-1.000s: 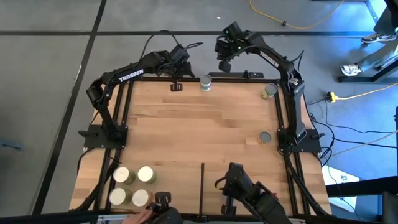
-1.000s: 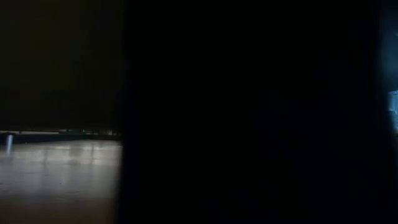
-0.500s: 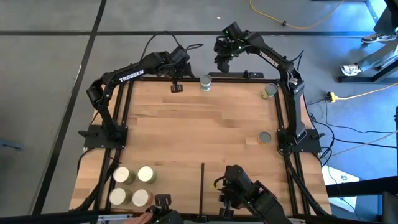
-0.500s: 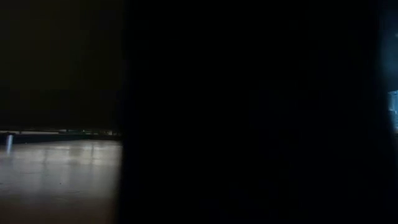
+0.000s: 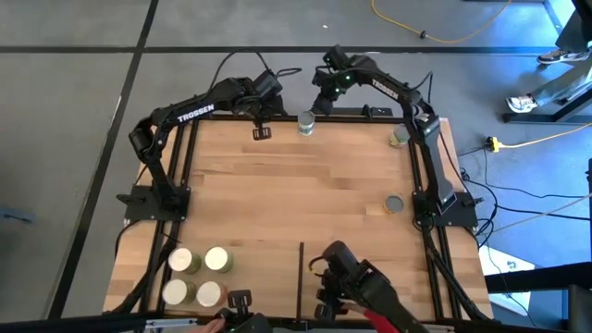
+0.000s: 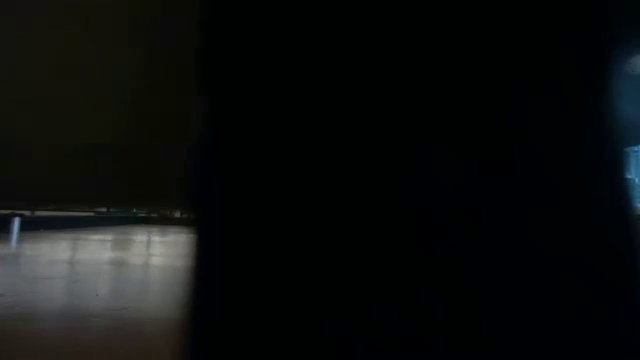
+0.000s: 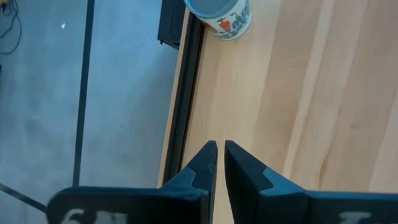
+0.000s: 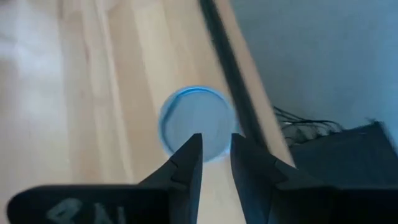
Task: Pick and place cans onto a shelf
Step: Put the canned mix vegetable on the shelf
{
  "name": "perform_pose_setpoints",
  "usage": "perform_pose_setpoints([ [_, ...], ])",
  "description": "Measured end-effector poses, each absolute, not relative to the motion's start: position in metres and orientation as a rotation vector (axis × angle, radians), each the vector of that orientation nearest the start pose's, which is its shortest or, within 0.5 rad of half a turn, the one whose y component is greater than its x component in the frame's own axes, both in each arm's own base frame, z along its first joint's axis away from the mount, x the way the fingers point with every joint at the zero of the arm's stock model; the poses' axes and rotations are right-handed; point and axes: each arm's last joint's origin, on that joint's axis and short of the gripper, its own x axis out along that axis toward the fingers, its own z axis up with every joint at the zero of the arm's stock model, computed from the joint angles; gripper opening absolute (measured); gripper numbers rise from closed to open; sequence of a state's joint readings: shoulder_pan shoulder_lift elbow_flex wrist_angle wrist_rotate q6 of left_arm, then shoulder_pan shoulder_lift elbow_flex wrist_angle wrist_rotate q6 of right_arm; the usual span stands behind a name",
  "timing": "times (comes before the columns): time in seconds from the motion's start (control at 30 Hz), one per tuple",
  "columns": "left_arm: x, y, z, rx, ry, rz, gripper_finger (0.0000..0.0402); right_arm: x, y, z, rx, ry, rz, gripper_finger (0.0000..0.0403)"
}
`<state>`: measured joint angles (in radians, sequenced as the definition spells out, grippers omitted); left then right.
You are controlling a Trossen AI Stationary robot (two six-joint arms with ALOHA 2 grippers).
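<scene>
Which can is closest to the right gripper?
The can at the table's far edge, just below the right gripper. The others sit at the right side or in the near-left cluster.

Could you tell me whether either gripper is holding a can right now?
Neither holds anything: the right gripper hangs open above a can, and the left gripper is empty.
</scene>
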<state>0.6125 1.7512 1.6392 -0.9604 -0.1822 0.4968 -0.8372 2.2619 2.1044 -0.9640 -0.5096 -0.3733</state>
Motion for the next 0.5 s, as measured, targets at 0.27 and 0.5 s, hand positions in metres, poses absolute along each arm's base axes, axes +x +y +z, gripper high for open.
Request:
perform_pose_setpoints([
  [0.27, 0.294, 0.213, 0.311, 0.193, 1.216, 0.428, 0.0024, 0.34, -0.349, 0.222, 0.348, 0.969, -0.155, 0.0086],
  [0.5, 0.294, 0.213, 0.311, 0.193, 1.216, 0.428, 0.0025, 0.342, -0.351, 0.219, 0.338, 0.955, -0.155, 0.0086],
])
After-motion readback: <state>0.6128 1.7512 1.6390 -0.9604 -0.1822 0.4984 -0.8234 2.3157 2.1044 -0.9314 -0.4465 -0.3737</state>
